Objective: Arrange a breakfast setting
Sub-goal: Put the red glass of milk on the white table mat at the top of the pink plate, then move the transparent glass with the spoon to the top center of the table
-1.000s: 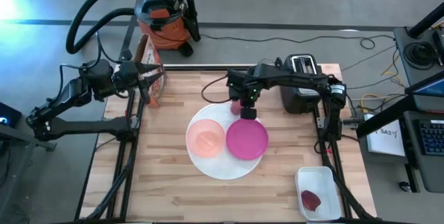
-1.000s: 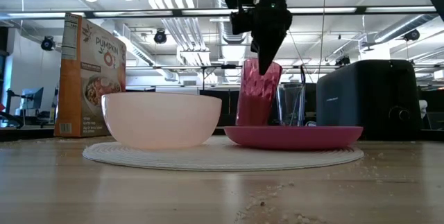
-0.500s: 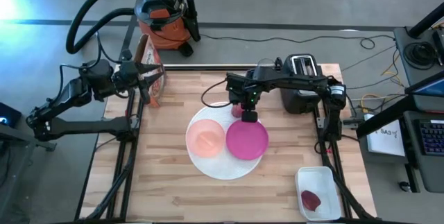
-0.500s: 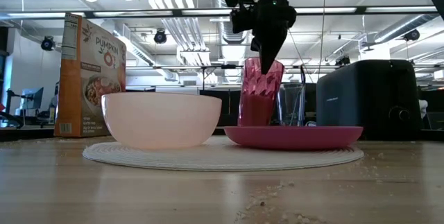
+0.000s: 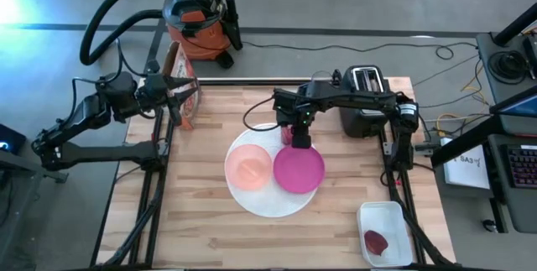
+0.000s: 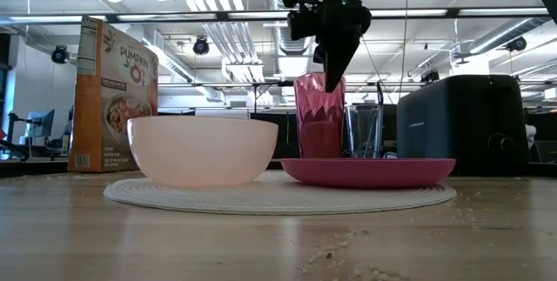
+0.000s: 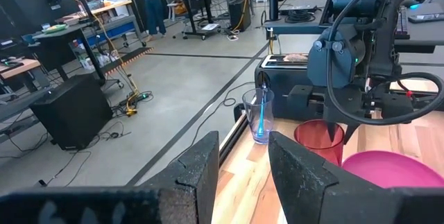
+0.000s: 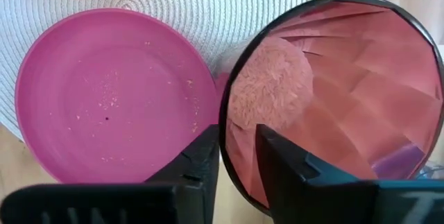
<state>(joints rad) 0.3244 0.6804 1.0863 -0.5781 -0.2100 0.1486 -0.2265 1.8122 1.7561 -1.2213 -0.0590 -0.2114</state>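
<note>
One large white round mat [image 5: 260, 205] lay at the centre of the high view and carried one pale pink bowl [image 5: 248, 169] on its left and one magenta plate [image 5: 299, 169] on its right. These looked placed.

One translucent pink cup [image 6: 319, 117] stood upright just above the plate's upper edge. The right gripper [image 8: 236, 139] hung over it with its fingers narrowly parted astride the rim, one inside and one outside, apparently not pinching the wall.

One clear glass [image 7: 258, 112] stood just right of the cup in the low view. It held one teal-handled spoon [image 7: 260, 127], which I judged was yet to be laid beside the dishes.

The left gripper [image 7: 243, 144] waited at the upper left of the high view by the one cereal box [image 6: 109, 94], its fingers a little apart and holding nothing. One black toaster [image 5: 362, 96] sat at the upper right.
</note>
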